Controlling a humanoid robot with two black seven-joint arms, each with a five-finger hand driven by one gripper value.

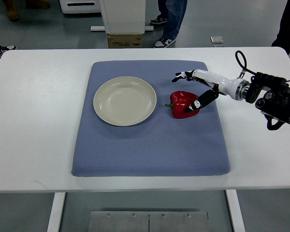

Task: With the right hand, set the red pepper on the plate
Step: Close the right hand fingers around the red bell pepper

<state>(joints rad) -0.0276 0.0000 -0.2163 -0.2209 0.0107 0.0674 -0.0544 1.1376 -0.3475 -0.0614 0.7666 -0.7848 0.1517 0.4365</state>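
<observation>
The red pepper [183, 104] lies on the blue mat [149, 145], just at 3 o'clock of the empty plate [125, 101]. The right hand [193, 92], fingers spread wide, straddles it. Bare white bench [33, 121] surrounds the mat.

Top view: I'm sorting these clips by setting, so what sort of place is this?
Probably a robotics lab or test room: a white table with a blue mat set up for the task, a grey hard floor, and people's legs standing beyond the far edge.

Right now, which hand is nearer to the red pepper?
The right hand: its fingers reach around the red pepper from the pepper's right side. The left hand is not in view.
</observation>
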